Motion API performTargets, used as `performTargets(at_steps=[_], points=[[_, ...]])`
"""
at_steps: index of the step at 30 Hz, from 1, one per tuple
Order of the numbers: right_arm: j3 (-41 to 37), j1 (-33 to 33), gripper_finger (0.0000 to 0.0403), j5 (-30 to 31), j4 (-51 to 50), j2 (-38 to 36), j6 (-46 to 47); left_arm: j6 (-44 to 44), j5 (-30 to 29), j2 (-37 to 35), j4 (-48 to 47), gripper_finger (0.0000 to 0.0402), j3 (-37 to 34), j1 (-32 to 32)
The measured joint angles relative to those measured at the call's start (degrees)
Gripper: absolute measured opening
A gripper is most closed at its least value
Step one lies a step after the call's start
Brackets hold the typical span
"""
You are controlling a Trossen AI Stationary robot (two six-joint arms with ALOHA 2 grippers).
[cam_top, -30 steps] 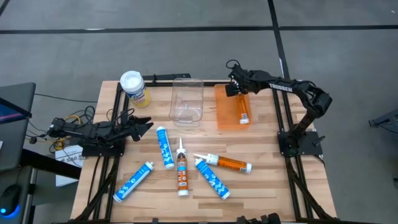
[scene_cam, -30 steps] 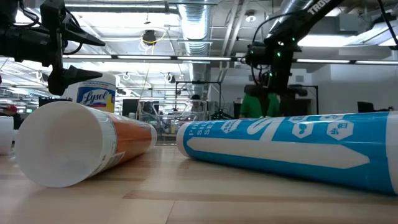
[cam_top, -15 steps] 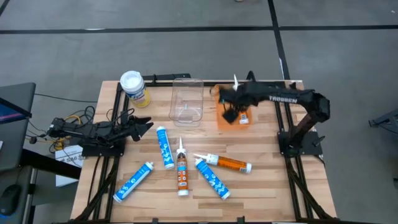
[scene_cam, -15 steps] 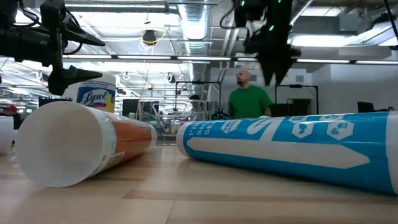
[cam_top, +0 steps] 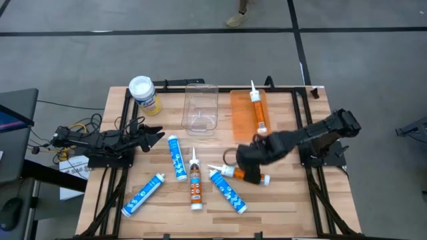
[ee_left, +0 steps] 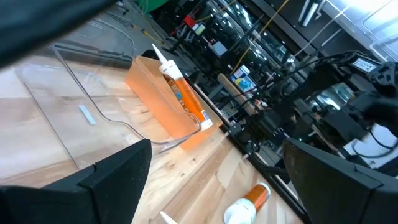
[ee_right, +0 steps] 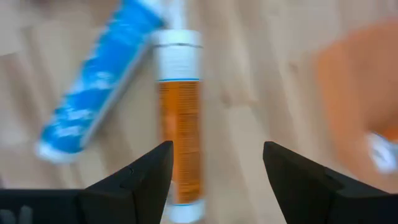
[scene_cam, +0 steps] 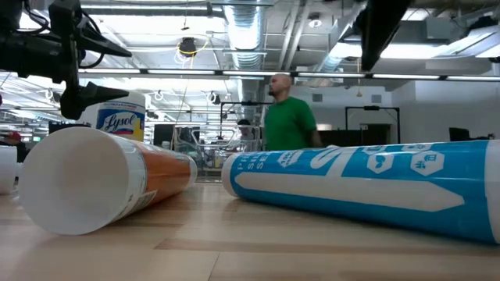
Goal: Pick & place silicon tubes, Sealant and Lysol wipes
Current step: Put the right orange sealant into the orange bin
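Over the middle right of the wooden slatted worktop (cam_top: 280,200), the right pincer (cam_top: 235,159) hangs above an orange-and-white sealant tube (cam_top: 248,175) lying flat, just right of a blue-and-white silicone tube (cam_top: 227,190). Its wrist view alone shows the two dark fingers (ee_right: 138,180) spread wide apart, with the orange tube (ee_right: 179,124) lying between them farther off and the blue tube (ee_right: 93,106) beside it.

At the far right sits a shallow orange tray (cam_top: 241,120) with another orange sealant tube (cam_top: 257,112) in it; a clear plastic bin (cam_top: 201,109) stands just left of the tray. The left wrist view shows this pair from the side, tray (ee_left: 155,99) behind bin (ee_left: 81,118).

Far left, the Lysol wipes canister with white lid and yellow label (cam_top: 144,93) stands upright; the low view reads its label (scene_cam: 121,119).

The left pincer (cam_top: 157,135) rests at the left edge, fingers parted, empty.

A person in a green shirt (scene_cam: 287,117) stands beyond, seen in the low view.
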Motion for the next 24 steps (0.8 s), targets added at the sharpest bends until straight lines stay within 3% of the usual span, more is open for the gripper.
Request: performTargets(at_steps=[13,24], points=[[0.0,5.0,0.0248,0.2,4.3,0.6,3.6,-0.1,3.5,0.0,0.0,0.0355,0.0,0.0],[-2.4,4.8,0.0346,-0.4,6.4,1.7,3.6,-0.1,3.9,0.0,0.0,0.0355,0.0,0.0]])
